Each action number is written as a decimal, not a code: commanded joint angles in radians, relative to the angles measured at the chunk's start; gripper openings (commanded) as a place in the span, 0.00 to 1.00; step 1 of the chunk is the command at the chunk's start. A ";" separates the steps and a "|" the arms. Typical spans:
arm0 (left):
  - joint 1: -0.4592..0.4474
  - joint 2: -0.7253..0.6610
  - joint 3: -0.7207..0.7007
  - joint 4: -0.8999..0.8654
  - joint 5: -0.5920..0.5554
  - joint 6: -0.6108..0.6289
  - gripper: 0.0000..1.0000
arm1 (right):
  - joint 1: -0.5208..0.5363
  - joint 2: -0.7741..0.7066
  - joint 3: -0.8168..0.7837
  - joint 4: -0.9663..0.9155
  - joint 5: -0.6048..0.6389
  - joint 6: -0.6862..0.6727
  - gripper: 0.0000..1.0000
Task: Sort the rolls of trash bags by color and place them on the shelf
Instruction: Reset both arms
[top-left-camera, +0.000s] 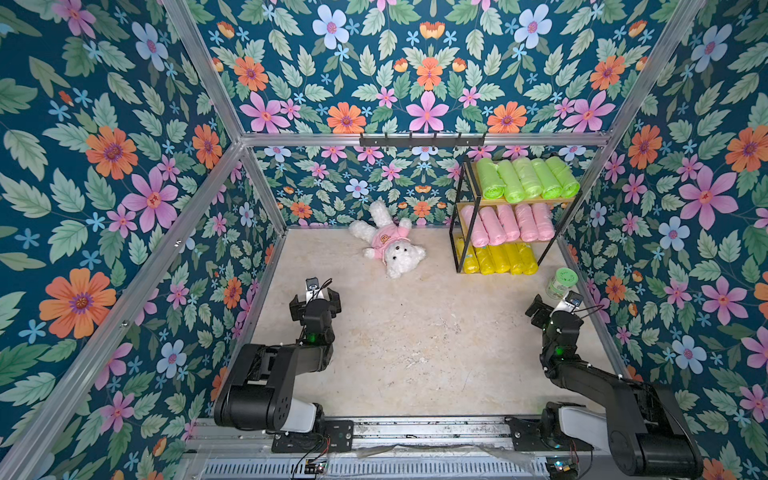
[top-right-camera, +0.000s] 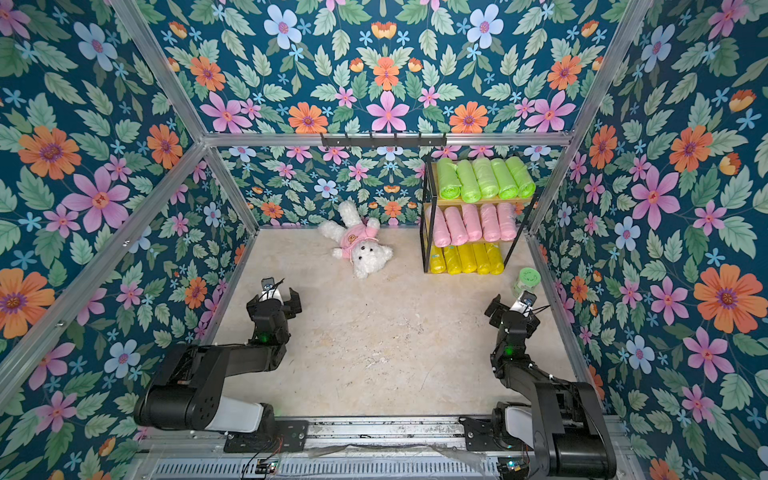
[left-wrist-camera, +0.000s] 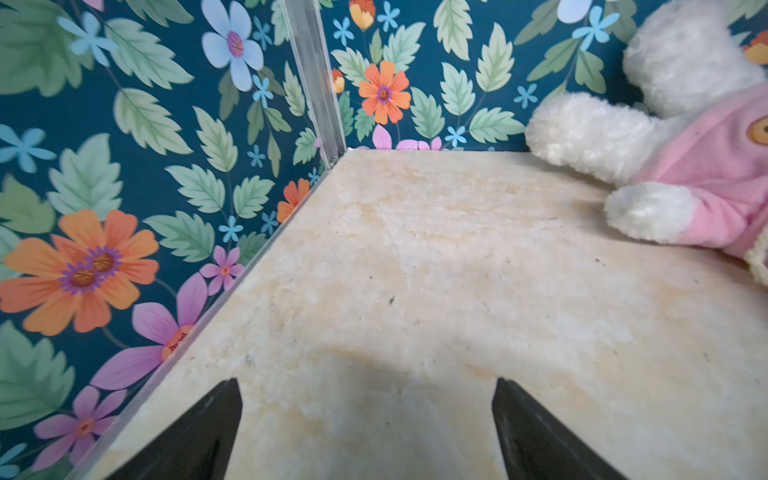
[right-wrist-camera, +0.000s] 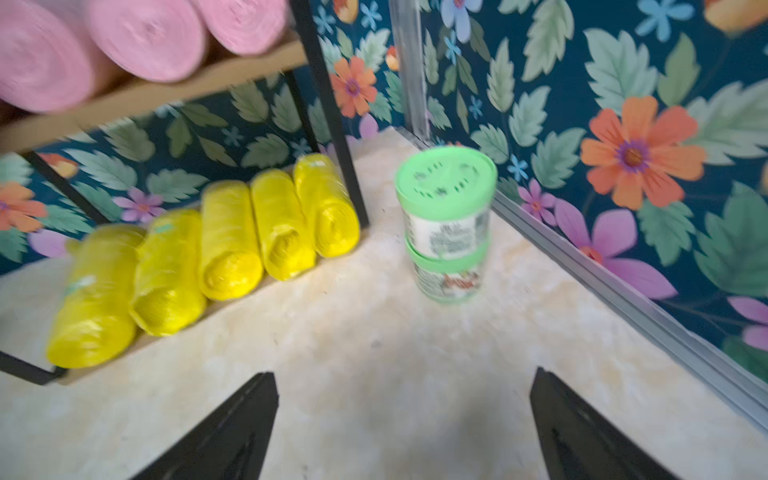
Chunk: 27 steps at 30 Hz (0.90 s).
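Resting in three color rows, the rolls of trash bags (top-left-camera: 507, 222) fill the shelf (top-left-camera: 559, 200) at the far right corner of the table (top-left-camera: 415, 340): green top, pink middle, yellow bottom. Both the left gripper (left-wrist-camera: 368, 382) and right gripper (right-wrist-camera: 403, 374) are spread wide, holding nothing. The rolls look light, soft and slippery; a grip across the middle would suit.

Left hand (left-wrist-camera: 368, 380) and right hand (right-wrist-camera: 405, 372) empty, jaws wide apart, arms bent.
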 joint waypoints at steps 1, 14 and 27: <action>0.024 0.076 -0.032 0.235 0.071 0.009 0.99 | -0.005 0.036 0.009 0.154 -0.077 -0.043 0.99; 0.091 0.141 -0.017 0.260 0.158 -0.040 0.99 | -0.032 0.237 -0.056 0.509 -0.119 -0.066 0.99; 0.091 0.138 -0.015 0.249 0.157 -0.042 0.99 | -0.024 0.233 -0.050 0.488 -0.139 -0.084 0.99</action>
